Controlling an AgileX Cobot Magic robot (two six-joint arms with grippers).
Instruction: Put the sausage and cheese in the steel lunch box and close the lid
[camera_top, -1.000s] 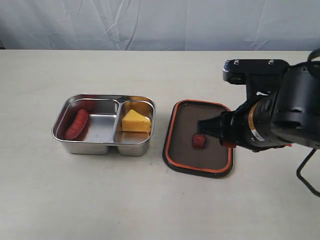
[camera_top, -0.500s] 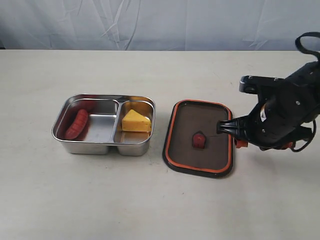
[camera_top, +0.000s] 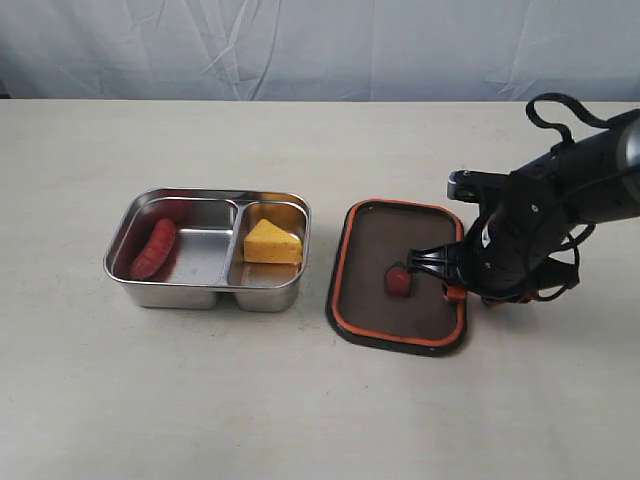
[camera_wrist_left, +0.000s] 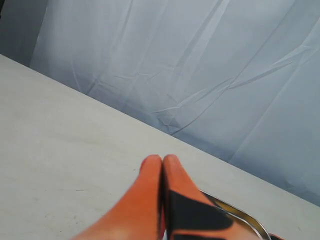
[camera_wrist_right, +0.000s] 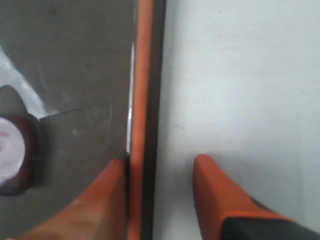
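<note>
The steel lunch box (camera_top: 205, 285) stands on the table at the left. The dark red sausage (camera_top: 153, 248) lies in its left compartment and the yellow cheese (camera_top: 272, 243) in its right one. To the box's right the lid (camera_top: 375, 260) lies with its orange seal rim up and a red valve tab (camera_top: 398, 281) at its centre. My right gripper (camera_top: 445, 278) is low at the lid's right edge and open. In the right wrist view the gripper (camera_wrist_right: 157, 165) straddles the lid's rim (camera_wrist_right: 145, 100), one finger over the lid, the other over the table. My left gripper (camera_wrist_left: 160, 160) is shut and empty.
A pale wrinkled curtain (camera_top: 300, 50) hangs behind the cream table (camera_top: 300, 400). The right arm's black body and cables (camera_top: 560, 200) rise to the right of the lid. In the left wrist view a corner of the steel box rim (camera_wrist_left: 240, 212) shows beside the fingers.
The right arm has dropped from above the lid down to the lid's right edge, and its fingers now straddle the rim. Box, food and lid have not moved.
</note>
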